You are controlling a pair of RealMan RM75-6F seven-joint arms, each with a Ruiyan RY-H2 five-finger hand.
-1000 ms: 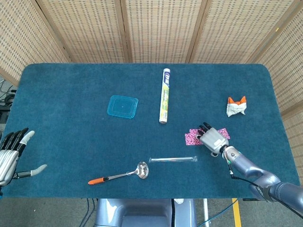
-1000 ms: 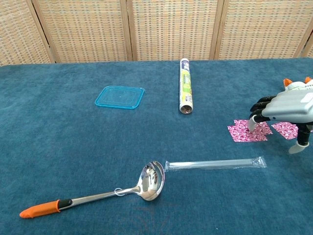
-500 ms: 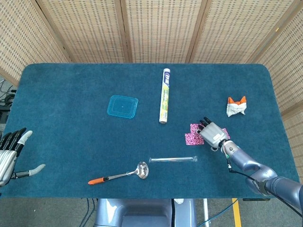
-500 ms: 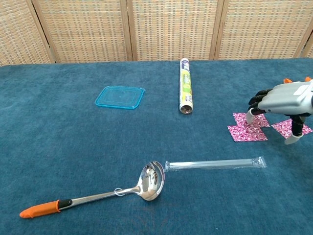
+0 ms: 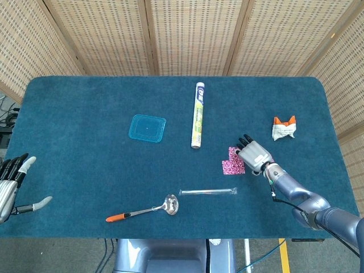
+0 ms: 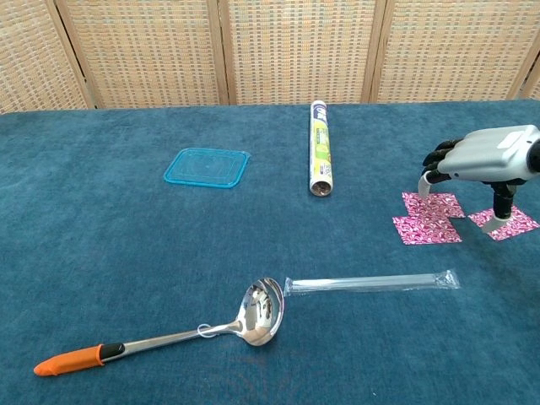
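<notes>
Fingers of the left hand (image 5: 10,187) are being held spread and empty, far left of the foil roll (image 6: 320,158), whose label cannot be read. Right of the roll, the right hand (image 6: 483,159) is being held open above the pink patterned cloth (image 6: 430,218).

Grey-and-black right hand (image 5: 254,154): in the head view it covers the right part of the pink patterned cloth (image 5: 232,164); whether its fingers touch the cloth cannot be told. In the chest view the picture's right edge cuts off its wrist.

Silver-and-black left hand (image 5: 11,187): cut by the left edge of the head view, outside the chest view.

White cylindrical roll with green print (image 6: 320,157): lettering too small to read.

Orange-and-white crumpled packet (image 5: 283,128): markings illegible; hidden in the chest view.
</notes>
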